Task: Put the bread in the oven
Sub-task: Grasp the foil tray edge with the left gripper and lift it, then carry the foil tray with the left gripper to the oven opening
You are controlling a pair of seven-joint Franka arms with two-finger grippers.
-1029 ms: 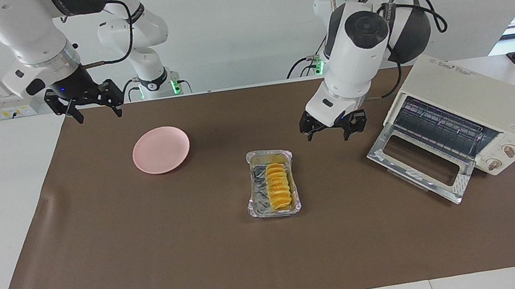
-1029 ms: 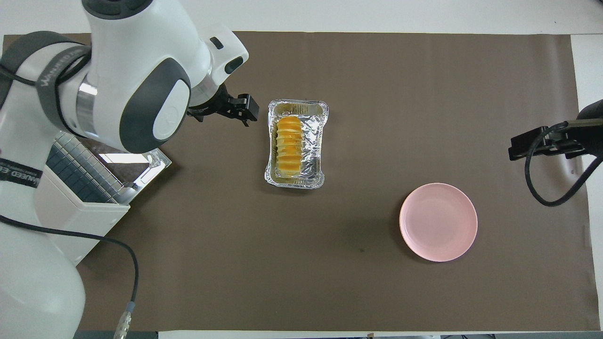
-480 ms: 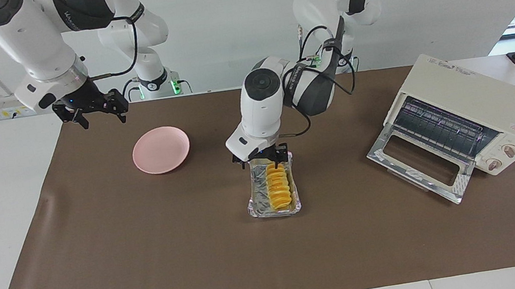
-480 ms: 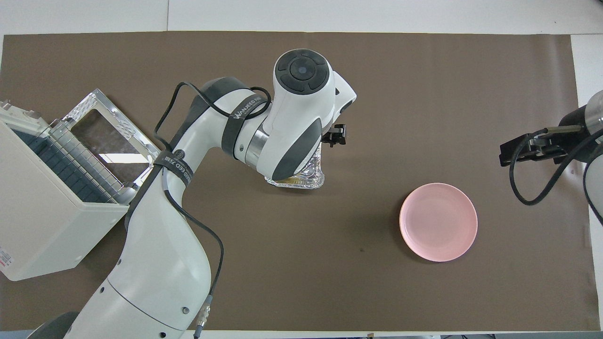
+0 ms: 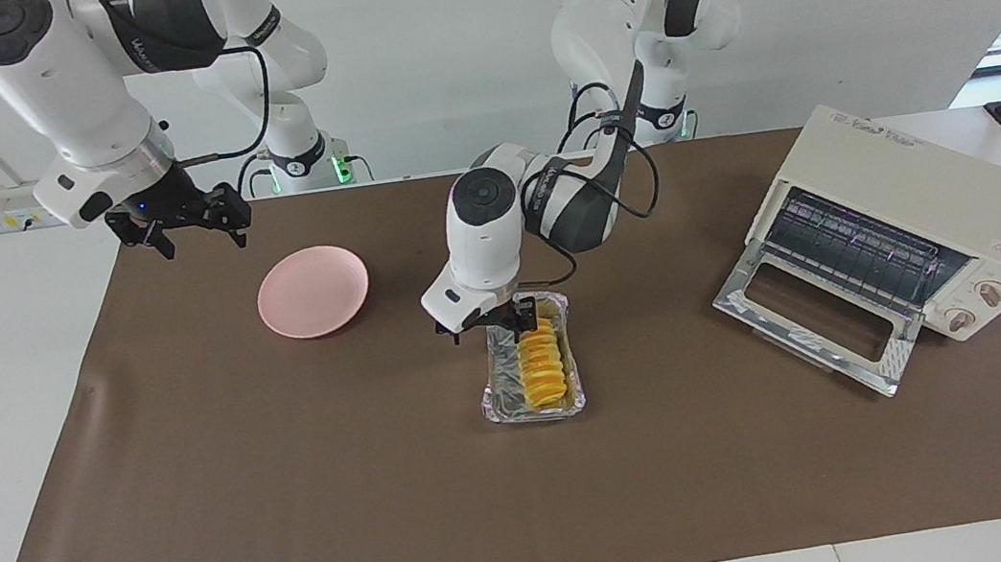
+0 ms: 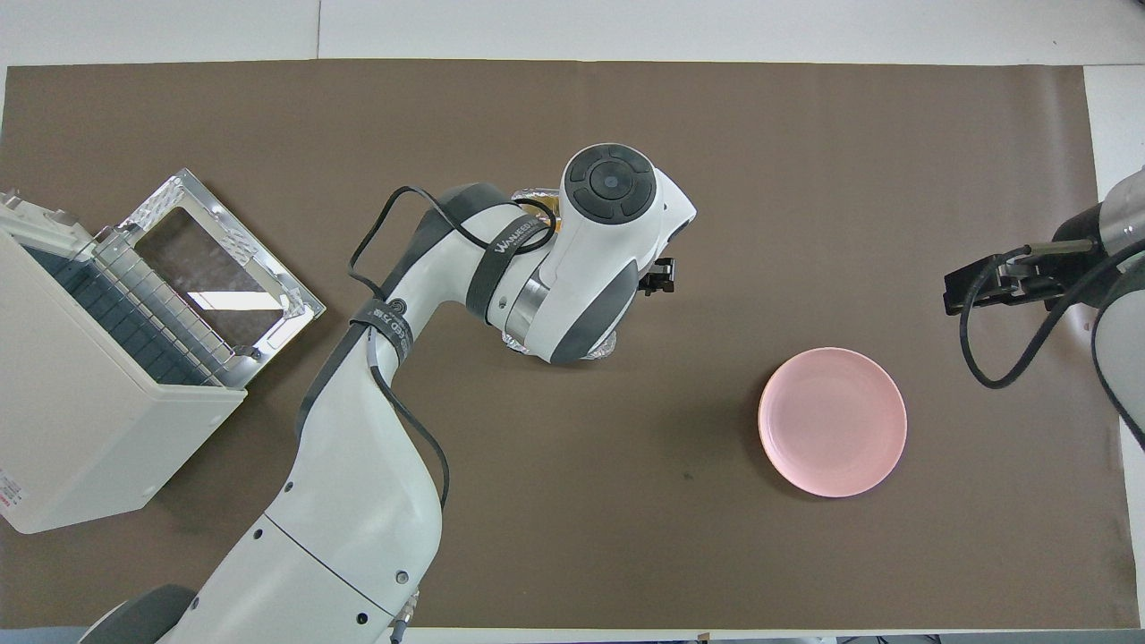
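Observation:
The bread (image 5: 542, 365), a ridged golden loaf, lies in a crinkled foil tray (image 5: 499, 388) mid-table. My left gripper (image 5: 487, 326) is open and low over the tray's end nearer to the robots, with one finger (image 5: 522, 320) at the bread's end. In the overhead view the left arm covers the bread, and only bits of the foil tray (image 6: 535, 192) show. The cream oven (image 5: 919, 187) stands at the left arm's end, its glass door (image 5: 815, 317) dropped open; the oven (image 6: 80, 394) also shows in the overhead view. My right gripper (image 5: 189, 227) is open and empty, and waits above the mat's edge.
A round pink plate (image 5: 313, 291) lies on the brown mat toward the right arm's end, also seen from overhead (image 6: 832, 420). The oven's open door (image 6: 224, 268) juts out over the mat toward the tray.
My left gripper swung from beside the oven door to over the foil tray and came down at the bread's end. My right gripper drifted slightly toward the plate.

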